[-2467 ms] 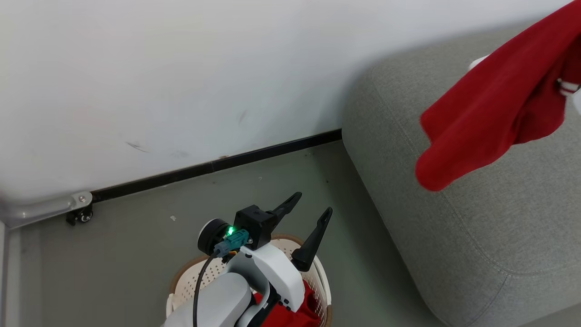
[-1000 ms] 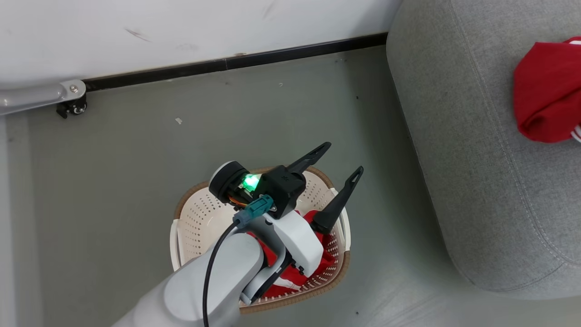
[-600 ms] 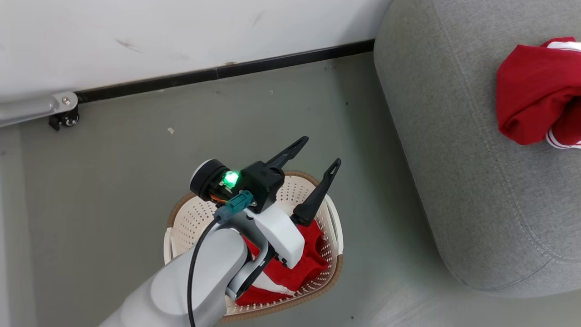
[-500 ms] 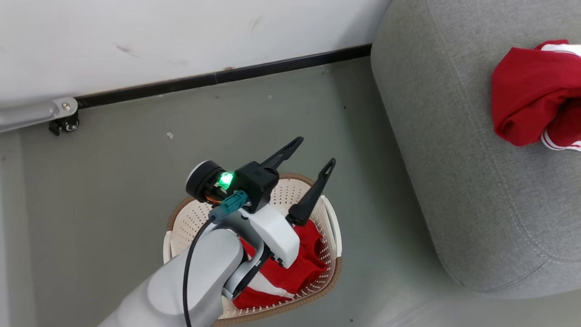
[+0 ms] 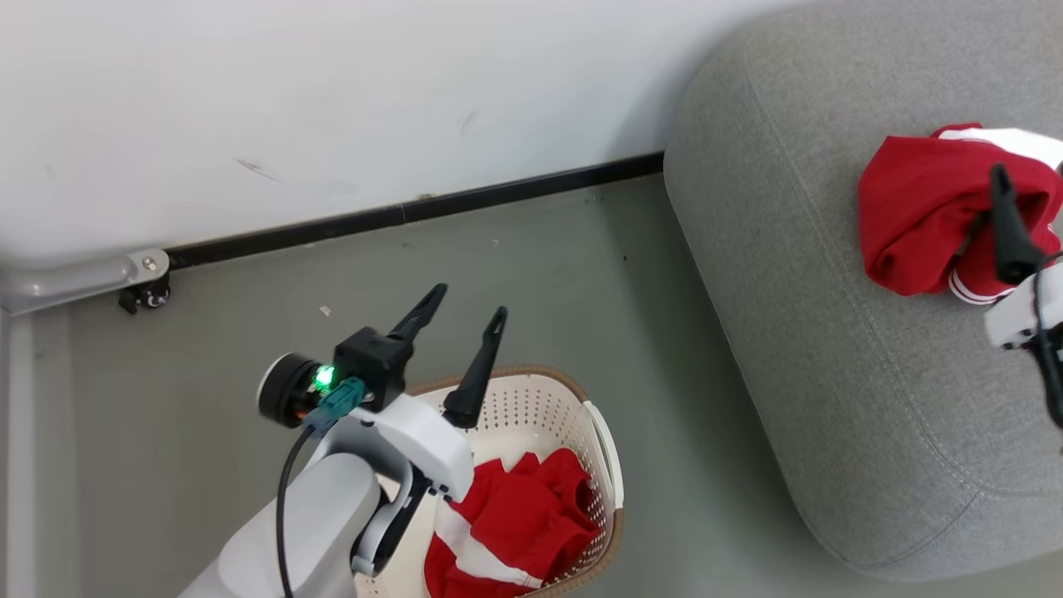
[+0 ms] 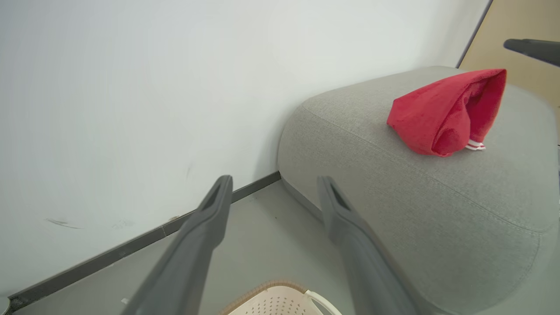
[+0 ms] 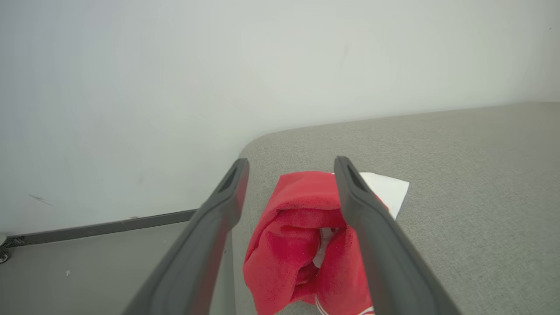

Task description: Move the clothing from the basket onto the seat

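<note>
Wall (image 5: 332, 100), black baseboard (image 5: 399, 212) beyond basket (image 5: 540, 407)

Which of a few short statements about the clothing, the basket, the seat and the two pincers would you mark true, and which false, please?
1. A red garment lies on the grey seat. True.
2. The basket is empty. False: red clothing lies in it.
3. The left pincer is open. True.
4. The right pincer is shut on the red garment. False: its jaws stand open.
5. The basket stands on the seat. False: it stands on the floor beside the seat.
</note>
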{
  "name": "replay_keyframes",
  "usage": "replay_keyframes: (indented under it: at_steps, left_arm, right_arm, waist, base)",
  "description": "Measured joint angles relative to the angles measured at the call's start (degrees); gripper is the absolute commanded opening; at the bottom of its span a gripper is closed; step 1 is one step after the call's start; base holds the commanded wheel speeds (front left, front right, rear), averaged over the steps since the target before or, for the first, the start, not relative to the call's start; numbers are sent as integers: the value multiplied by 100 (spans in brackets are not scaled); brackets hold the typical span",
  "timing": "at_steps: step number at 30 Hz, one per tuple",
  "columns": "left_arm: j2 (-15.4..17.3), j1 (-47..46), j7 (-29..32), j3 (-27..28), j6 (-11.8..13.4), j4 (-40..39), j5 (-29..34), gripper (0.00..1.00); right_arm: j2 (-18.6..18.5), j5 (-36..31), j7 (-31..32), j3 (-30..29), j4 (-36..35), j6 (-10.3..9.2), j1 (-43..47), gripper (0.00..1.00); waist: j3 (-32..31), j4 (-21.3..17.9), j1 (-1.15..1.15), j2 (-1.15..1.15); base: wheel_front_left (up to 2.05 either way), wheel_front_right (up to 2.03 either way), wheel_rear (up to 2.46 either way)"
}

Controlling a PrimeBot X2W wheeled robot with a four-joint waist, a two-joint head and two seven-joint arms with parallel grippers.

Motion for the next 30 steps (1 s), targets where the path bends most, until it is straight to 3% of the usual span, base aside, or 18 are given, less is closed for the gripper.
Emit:
replay_keyframes:
  at_steps: [12,30]
  left_arm:
    - [279,478,-76,571,255,322,-252,100]
    - [613,1143,-120,1341,526,550,-547,100]
  right_arm:
    - [495,-192,-1,288,-820,1,525,100]
    - [1082,-517,-1,489,-1239,1,1453,100]
  waist:
    - [-488,150,0,0]
    - [-1174,434,0,0]
  base:
    - [0,0,0]
    - [0,0,0]
